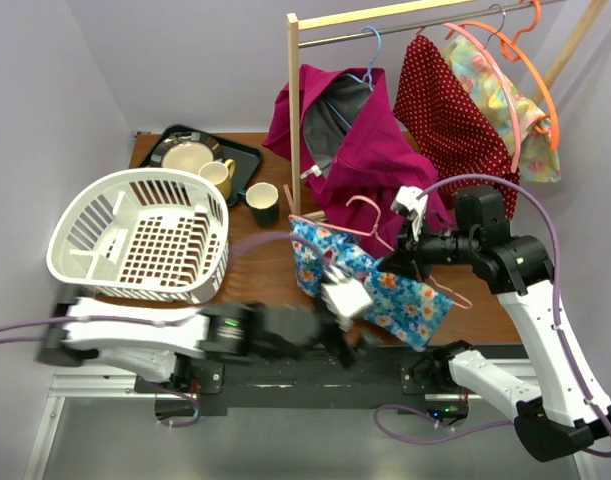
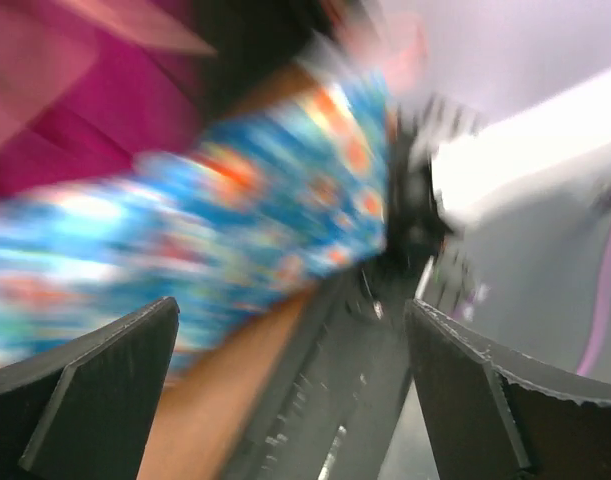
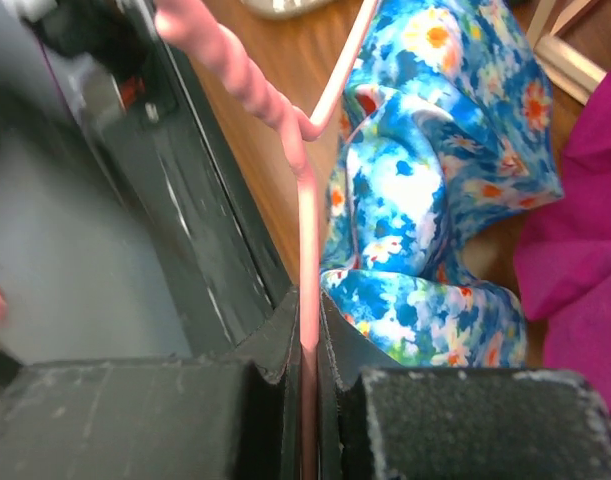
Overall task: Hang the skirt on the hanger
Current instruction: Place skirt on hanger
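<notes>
The blue floral skirt [image 1: 380,285] hangs from a pink hanger above the wooden table near its front edge. It also shows in the right wrist view [image 3: 425,200] and, blurred, in the left wrist view [image 2: 235,210]. The hanger [image 1: 370,215] is held up in the air with its hook toward the rack. My right gripper [image 1: 400,262] is shut on the hanger's thin pink rod [image 3: 308,300], just left of the skirt's folds. My left gripper [image 1: 340,345] is open and empty at the table's front edge, just in front of the skirt [image 2: 290,370].
A white laundry basket [image 1: 135,235] stands at the left. A black tray [image 1: 245,155] with dishes, a yellow mug [image 1: 220,175] and a dark cup [image 1: 262,203] are behind it. A wooden rack post [image 1: 295,110] carries hung magenta [image 1: 355,140] and red dotted [image 1: 445,110] garments.
</notes>
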Robot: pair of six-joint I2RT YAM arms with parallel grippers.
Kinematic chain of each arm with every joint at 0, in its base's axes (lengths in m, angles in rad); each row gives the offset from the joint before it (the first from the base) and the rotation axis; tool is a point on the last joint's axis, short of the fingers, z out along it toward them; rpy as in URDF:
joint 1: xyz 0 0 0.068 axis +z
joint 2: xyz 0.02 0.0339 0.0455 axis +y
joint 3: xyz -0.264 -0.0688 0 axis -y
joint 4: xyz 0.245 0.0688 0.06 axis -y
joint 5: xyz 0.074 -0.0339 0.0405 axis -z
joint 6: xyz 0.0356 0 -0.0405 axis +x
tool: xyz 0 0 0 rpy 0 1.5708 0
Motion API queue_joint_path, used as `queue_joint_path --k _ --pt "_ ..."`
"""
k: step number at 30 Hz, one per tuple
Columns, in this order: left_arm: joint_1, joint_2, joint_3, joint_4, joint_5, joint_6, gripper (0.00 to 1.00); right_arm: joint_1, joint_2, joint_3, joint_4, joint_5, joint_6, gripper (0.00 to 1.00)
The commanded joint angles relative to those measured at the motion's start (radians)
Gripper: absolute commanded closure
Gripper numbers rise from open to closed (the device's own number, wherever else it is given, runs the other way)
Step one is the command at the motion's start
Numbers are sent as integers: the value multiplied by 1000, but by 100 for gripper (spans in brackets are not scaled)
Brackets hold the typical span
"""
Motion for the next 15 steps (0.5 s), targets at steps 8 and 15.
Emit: queue_joint_path --k 8,15 --pt "341 -337 0 -272 191 232 0 -4 -38 185 -352 -20 -470 100" --pt "364 -302 -4 -243 18 277 0 -51 -68 463 -457 115 -440 100"
